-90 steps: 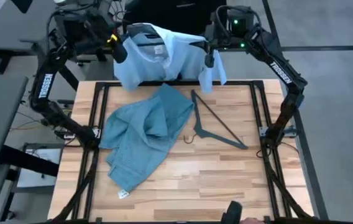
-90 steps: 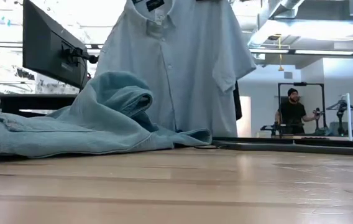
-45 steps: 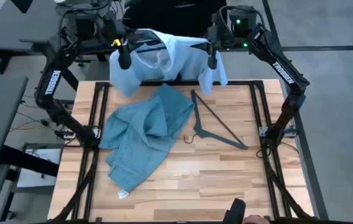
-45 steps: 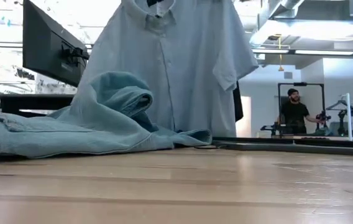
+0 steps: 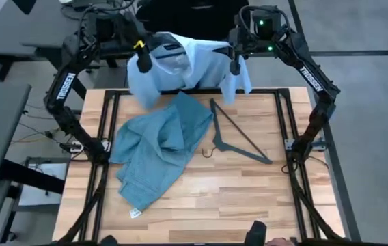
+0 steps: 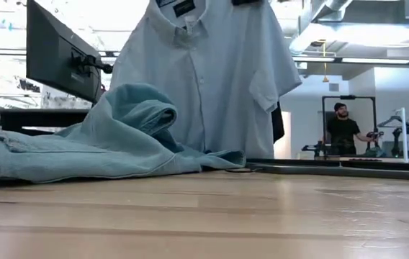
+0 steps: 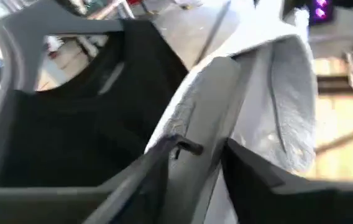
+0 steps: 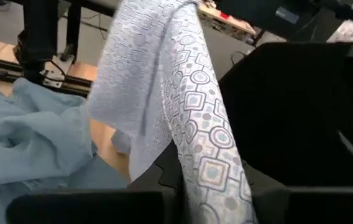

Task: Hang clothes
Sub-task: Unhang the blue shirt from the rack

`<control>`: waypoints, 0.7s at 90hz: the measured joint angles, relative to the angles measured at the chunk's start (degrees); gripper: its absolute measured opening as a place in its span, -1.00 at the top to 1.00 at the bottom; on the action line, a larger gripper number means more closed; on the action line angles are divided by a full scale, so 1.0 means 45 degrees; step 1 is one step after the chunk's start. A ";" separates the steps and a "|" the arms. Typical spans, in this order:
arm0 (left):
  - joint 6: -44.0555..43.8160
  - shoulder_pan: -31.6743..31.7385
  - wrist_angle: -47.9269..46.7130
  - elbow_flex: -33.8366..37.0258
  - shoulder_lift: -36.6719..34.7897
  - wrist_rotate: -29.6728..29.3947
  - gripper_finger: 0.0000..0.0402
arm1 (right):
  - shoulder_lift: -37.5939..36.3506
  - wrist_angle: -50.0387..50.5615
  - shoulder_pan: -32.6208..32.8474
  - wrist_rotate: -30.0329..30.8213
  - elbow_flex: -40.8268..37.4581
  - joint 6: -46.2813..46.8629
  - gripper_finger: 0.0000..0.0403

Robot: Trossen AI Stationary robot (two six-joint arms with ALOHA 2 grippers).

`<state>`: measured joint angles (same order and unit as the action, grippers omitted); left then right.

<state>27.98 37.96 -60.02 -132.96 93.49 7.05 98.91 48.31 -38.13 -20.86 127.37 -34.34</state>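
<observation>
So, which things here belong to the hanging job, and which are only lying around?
For the job:
- pale button shirt, held up by left gripper and right gripper
- jeans
- black t-shirt
- spare hanger

Only around:
- monitor
- person in the background

From above I read TROSSEN in white capitals along the left arm point(image 5: 65, 85). The same TROSSEN stands on the right arm point(image 5: 306, 73); I can read nothing else.
</observation>
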 joint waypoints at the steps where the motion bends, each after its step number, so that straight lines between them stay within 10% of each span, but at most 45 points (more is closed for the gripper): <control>1: 0.0029 -0.0009 0.0002 0.0005 -0.0007 0.0026 0.71 | 0.0000 0.0023 -0.0005 -0.0029 0.0001 -0.0017 0.75; 40: -0.0294 0.0058 0.0144 0.0051 -0.0535 -0.0618 0.72 | -0.0184 0.0158 0.0001 0.1828 0.0678 -0.0333 0.54; 63: -0.0566 0.0141 0.0126 0.0032 -0.1044 -0.1441 0.80 | -0.0467 0.0595 -0.0575 0.2581 0.1721 0.1324 0.05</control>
<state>25.43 38.59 -59.46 -132.81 88.80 0.57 96.81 50.99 -40.72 -9.24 135.11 -28.38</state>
